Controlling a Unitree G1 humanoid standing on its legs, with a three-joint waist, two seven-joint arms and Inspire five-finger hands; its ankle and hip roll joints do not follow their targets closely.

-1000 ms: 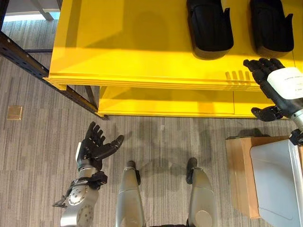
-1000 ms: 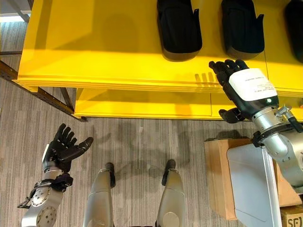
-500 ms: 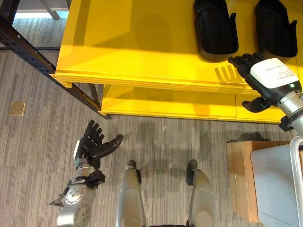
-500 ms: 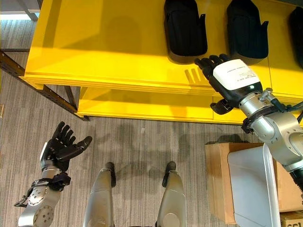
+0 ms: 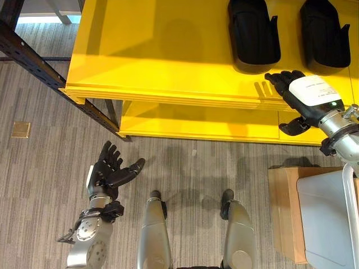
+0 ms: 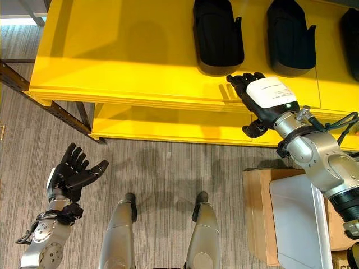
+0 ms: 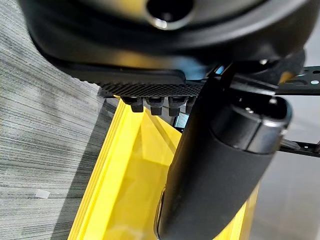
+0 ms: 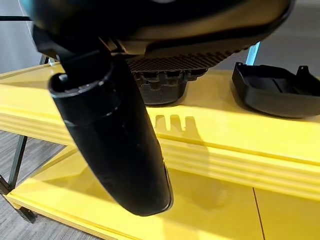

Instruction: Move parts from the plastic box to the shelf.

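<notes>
The left hand (image 5: 110,171) sits at 8 o'clock in the left eye view, above the carpet (image 5: 45,168). Its fingers are straight and spread, the thumb extended toward 2 o'clock; it holds nothing.

At 4 o'clock stands a cardboard box (image 5: 283,207). A pale plastic box (image 5: 328,216) rests on it; its contents cannot be seen.

Beyond the carpet is the yellow shelf (image 5: 168,56), with a lower yellow level (image 5: 196,120) visible beneath its front edge. A dark metal rack beam (image 5: 33,61) runs from 10 o'clock toward the shelf's left corner.

The right hand (image 5: 303,95) is at 3 o'clock, over the front edge of the shelf top. Its fingers are straight, pointing toward 10 o'clock, and its thumb hangs below the shelf edge. It is empty. In the right wrist view the fingers extend above the shelf surface and cast a shadow on it; whether the fingertips touch the surface cannot be told.

Farthest away, at 1 o'clock, two black parts lie side by side on the shelf top: a left part (image 5: 253,33) and a right part (image 5: 325,31). The fingertips of the right hand are just beside the left part's near end. The right eye view shows the edge of a third part (image 6: 350,28) at 2 o'clock.
</notes>
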